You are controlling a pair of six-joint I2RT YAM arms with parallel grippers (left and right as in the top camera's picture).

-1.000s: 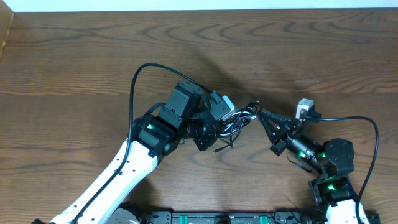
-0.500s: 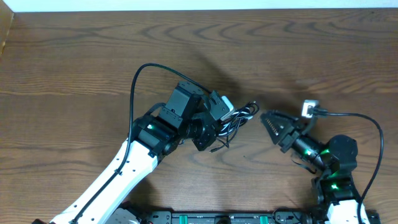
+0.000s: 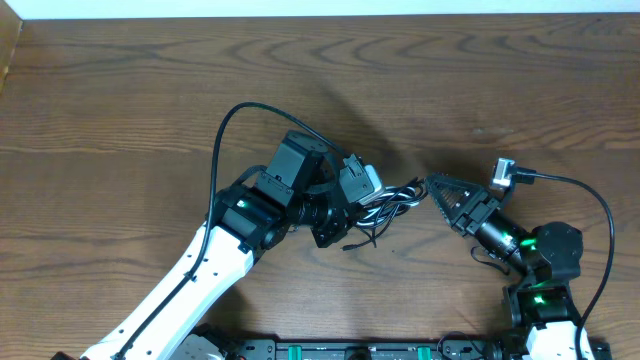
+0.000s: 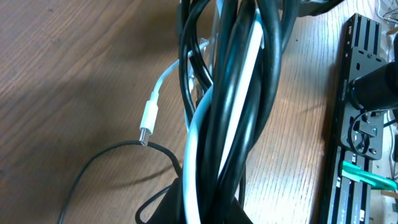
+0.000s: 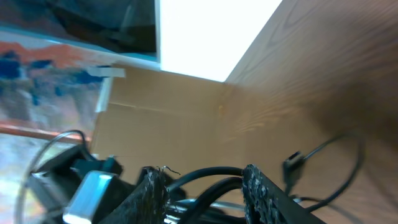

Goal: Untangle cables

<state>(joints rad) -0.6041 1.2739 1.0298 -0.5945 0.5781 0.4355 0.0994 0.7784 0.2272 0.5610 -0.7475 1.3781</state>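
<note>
Tangled cables [image 3: 392, 197], long axis left-right

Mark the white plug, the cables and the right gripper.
white plug [image 4: 148, 117], left wrist view, on its white body.
cables [image 3: 392, 198], overhead view, middle of the tangle.
right gripper [image 3: 437, 192], overhead view, midway between its fingertips.

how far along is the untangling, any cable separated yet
Nothing looks done: no cable lies apart, and the cables form one black-and-white clump with only a white plug and a black cable end hanging free. In hand: the left gripper grips the clump; the right gripper has its jaws open around strands at its edge. Left: separating every cord.
</note>
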